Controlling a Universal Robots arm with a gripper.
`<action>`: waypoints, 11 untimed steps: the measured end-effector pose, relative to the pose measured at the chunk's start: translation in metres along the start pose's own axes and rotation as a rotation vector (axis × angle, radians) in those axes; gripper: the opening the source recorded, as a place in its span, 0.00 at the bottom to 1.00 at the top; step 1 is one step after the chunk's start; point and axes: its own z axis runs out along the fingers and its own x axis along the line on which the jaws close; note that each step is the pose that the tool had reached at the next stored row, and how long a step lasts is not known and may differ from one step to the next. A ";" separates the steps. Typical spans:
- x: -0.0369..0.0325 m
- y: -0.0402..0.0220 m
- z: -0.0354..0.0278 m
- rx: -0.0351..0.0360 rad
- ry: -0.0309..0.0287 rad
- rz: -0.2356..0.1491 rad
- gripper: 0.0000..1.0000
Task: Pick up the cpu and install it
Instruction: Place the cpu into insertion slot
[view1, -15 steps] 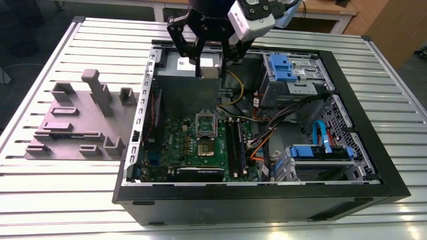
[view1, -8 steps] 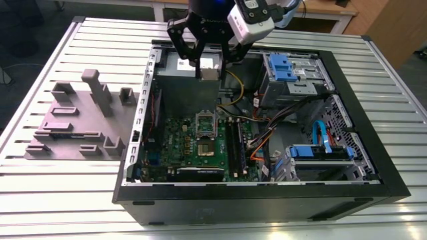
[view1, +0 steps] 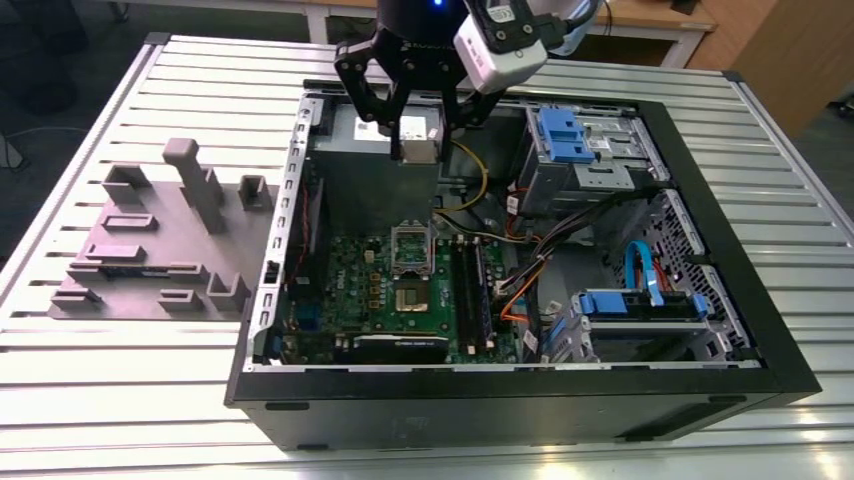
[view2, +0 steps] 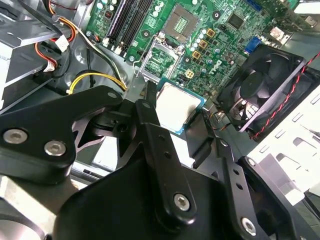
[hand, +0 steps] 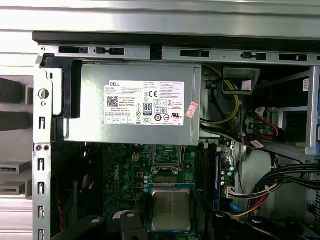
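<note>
**CPU — in grip, not yet seated**

Item: the cpu (view1: 419, 151), silvery top, thin pale rim.

Location: held in the air by the gripper (view1: 418, 133) above the open computer case (view1: 507, 410). It is at the end where the grey power supply box (hand: 140, 102) sits. In both wrist views I see it lying flat between the black fingers (view2: 149, 112), clear of the board.

Gripper: closed down to the chip's width, pinching it by two opposite edges. It has nothing else in hand.

Motherboard (view1: 347, 290): flat on the case floor. Its socket (view2: 179, 20) looks unoccupied to me.

Progress: I judge the pick-up done and the install undone — the chip hangs well apart from the socket.

Also listed: grey fixture block (view1: 147, 250) on the slatted table (view1: 134, 400), beside the case.
</note>
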 end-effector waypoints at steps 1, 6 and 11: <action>0.0000 0.0000 0.0002 -0.0002 -0.0001 0.000 0.47; 0.0000 0.0000 0.0010 -0.0002 -0.0002 0.000 0.47; 0.0000 0.0001 0.0033 -0.0002 -0.0002 0.000 0.47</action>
